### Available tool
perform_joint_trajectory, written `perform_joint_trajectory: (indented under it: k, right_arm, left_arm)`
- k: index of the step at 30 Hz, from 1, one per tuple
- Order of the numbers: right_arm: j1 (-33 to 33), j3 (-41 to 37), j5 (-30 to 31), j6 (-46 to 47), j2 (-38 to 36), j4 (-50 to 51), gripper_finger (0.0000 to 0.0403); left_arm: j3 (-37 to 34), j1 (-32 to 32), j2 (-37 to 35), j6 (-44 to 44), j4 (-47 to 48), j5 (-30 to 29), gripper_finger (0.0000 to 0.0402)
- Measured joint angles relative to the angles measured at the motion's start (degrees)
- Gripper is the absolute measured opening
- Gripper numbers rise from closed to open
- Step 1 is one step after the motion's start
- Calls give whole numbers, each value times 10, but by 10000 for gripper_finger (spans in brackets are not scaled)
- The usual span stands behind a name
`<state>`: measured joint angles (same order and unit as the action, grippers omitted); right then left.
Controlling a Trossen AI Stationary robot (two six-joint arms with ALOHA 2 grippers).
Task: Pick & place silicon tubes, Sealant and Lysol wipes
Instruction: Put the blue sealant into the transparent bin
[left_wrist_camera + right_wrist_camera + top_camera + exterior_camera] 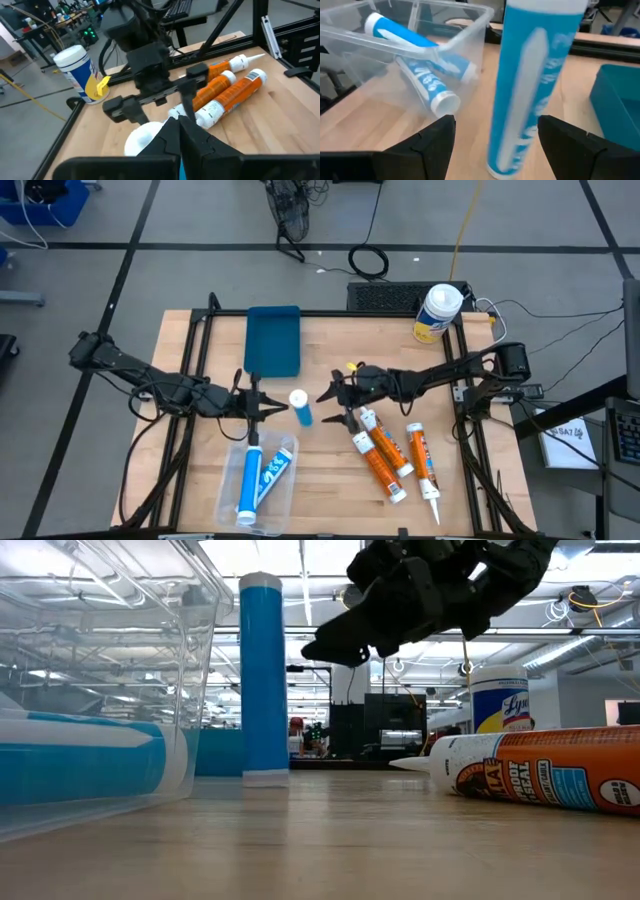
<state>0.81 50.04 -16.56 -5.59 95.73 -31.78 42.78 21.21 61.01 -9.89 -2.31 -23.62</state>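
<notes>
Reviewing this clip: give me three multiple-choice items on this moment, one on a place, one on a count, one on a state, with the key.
1. Where is the Lysol wipes canister?
A. At the table's far right corner
B. In the clear bin
C. On the blue tray

2. How many blue tubes lie in the clear bin?
A. None
B. Two
C. Four

3. How is the blue tube between the grippers placed?
A. Lying flat
B. Standing upright
C. Held in the air

Key: 1 A, the high view shows it at that corner. 2 B, two lie side by side inside. 3 B, the low view shows it on end on the wood, between the shut left gripper and the open right gripper.
</notes>
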Motion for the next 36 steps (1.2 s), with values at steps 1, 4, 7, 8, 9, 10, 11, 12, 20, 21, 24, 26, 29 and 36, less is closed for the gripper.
perform_joint_trajectory:
  k: [1, 4, 7, 8, 9, 10, 11, 12, 20, 21, 24, 26, 29, 36]
  right_arm:
    - [-2, 0, 0, 0, 5, -11, 263]
    - [-6, 0, 4, 0, 27, -45, 263]
    - [-4, 0, 35, 0, 61, -95, 263]
    - [-1, 0, 44, 0, 73, -115, 263]
    - [2, 0, 48, 0, 86, -138, 263]
    - [6, 0, 47, 3, 96, -159, 263]
    - [9, 0, 47, 7, 104, -172, 263]
    - [12, 0, 46, 12, 116, -192, 263]
    - [18, 13, 44, 28, 182, -276, 295]
    - [18, 19, 44, 28, 187, -276, 302]
    - [18, 34, 45, 28, 195, -278, 325]
    - [18, 43, 46, 28, 195, -275, 336]
    - [18, 55, 47, 21, 195, -267, 339]
    - [18, 75, 43, 6, 195, -238, 278]
  left_arm:
    - [0, -1, 0, 1, 1, 0, 4]
    - [0, -2, 0, 10, 1, 0, 17]
    - [0, -2, 0, 10, 1, 0, 36]
    - [0, -1, 0, 11, 0, 0, 42]
    - [0, -1, 0, 11, 0, 0, 47]
    - [0, -1, 0, 11, 1, 0, 53]
    - [0, -1, 0, 11, 1, 1, 57]
    - [0, -1, 0, 12, 1, 1, 62]
    - [0, -1, 0, 12, 5, 1, 82]
    - [0, -1, 0, 12, 4, 1, 82]
    - [0, -1, 0, 12, 5, 1, 78]
    - [0, -1, 0, 12, 6, 1, 77]
    - [0, -1, 0, 12, 8, 2, 78]
    - [0, -1, 0, 12, 8, 2, 77]
